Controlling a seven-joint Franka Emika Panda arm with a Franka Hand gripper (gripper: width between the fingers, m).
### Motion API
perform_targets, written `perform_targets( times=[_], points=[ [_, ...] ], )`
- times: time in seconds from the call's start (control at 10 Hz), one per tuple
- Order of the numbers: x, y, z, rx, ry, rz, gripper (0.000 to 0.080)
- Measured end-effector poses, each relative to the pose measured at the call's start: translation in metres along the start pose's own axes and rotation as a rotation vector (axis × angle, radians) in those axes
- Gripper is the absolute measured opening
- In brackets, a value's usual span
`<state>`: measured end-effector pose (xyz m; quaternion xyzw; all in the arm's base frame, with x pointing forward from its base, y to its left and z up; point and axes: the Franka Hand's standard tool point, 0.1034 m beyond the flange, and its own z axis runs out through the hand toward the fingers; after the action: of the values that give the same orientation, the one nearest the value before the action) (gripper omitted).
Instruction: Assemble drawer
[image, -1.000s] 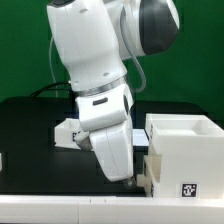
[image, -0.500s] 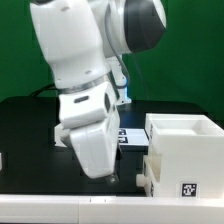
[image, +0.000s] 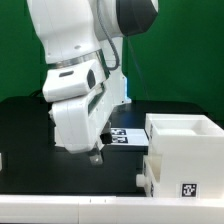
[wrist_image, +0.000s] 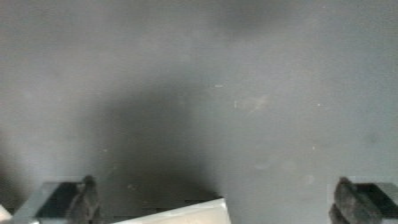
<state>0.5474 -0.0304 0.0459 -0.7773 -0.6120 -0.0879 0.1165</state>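
The white drawer casing (image: 182, 150) stands at the exterior view's right, near the table's front edge, with a black-and-white tag (image: 187, 188) on its front. My gripper (image: 96, 156) hangs just above the black table, to the exterior view's left of the casing and apart from it. In the wrist view the gripper (wrist_image: 219, 205) is open and holds nothing; its two dark fingertips (wrist_image: 68, 200) stand wide apart. A white corner (wrist_image: 187, 213) of something shows between them; I cannot tell what it is. No separate tray shows clearly.
The marker board (image: 123, 137) lies flat on the black table (image: 30, 130) behind my gripper. A small white piece (image: 2, 160) sits at the exterior view's left edge. A white strip (image: 60, 208) runs along the table's front.
My arm has swung to the exterior view's left and risen a little, away from the casing. The marker board behind it has come into view. The casing has not moved.
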Motion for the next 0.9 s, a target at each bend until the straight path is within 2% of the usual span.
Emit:
perform_targets(
  times=[0.4,0.5,0.6,0.7,0.8,0.9],
  points=[
    [-0.001,0.000,0.000,0.001,0.000,0.002,0.0649],
    [-0.004,0.000,-0.002,-0.010,-0.003,0.009,0.0649],
    [-0.018,-0.006,-0.017,-0.092,-0.033,0.049,0.0649],
    [-0.026,-0.022,-0.026,-0.171,-0.056,0.172,0.0649],
    [-0.025,-0.041,-0.022,-0.191,-0.065,0.267,0.0649],
    [-0.026,-0.048,-0.018,-0.145,-0.068,0.265,0.0649]
  ],
)
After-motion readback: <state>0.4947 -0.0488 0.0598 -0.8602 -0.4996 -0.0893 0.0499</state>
